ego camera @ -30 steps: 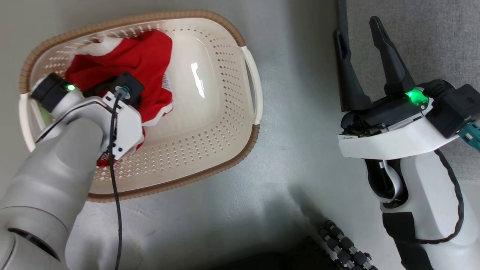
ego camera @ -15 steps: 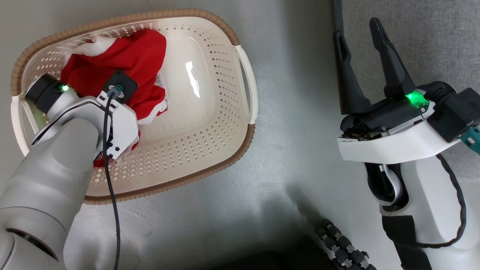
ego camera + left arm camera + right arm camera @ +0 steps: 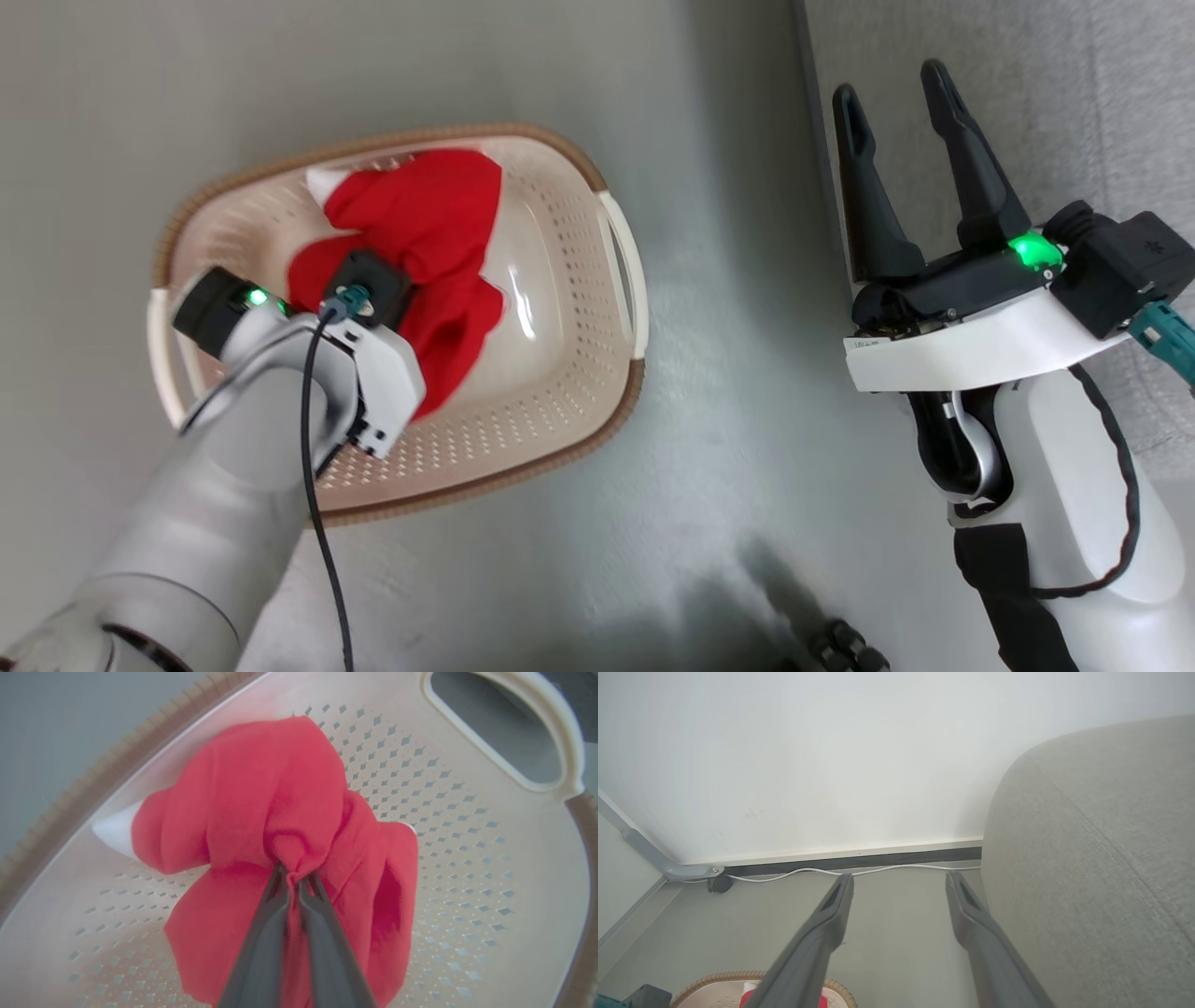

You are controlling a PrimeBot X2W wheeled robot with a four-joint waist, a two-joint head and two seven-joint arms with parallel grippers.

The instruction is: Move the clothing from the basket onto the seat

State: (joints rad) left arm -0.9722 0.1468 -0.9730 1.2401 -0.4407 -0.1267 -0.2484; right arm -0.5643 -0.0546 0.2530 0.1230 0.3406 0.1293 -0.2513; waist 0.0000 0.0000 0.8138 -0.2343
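Your left gripper (image 3: 292, 873) has its two long dark fingers (image 3: 261, 942) pinched tight on a bunched fold of the bright red soft fabric clothing (image 3: 275, 793), with only a thin ridge of cloth between the tips. The fabric gathers into puckers at that grip and spreads away in loose folds on both sides. A corner of white trim (image 3: 112, 833) pokes out at the far left of the left wrist view.

The clothing is inside the oval cream plastic basket (image 3: 467, 858), over its perforated bottom. You cannot tell from these views whether the cloth is touching the bottom or is lifted clear of it, nor whether the red bundle is one garment or two. In the head view the left wrist covers the near part of the fabric, and the red heap sits around the middle of the basket. Only the end next to the right-hand white handle (image 3: 624, 271) is bare.

The basket stands on the smooth grey floor (image 3: 672, 112), well apart from the large light grey fabric-upholstered seat (image 3: 1046, 84), which lies off to your right.

Your right gripper (image 3: 889, 84) has its jaws spread wide with nothing between them. In the head view its fingers point up over the line where the floor meets the seat's edge. In the right wrist view they point toward the base of a white wall (image 3: 831, 765), where a thin white cable (image 3: 808, 871) runs along the floor, and the seat's rounded side rises just to the right.
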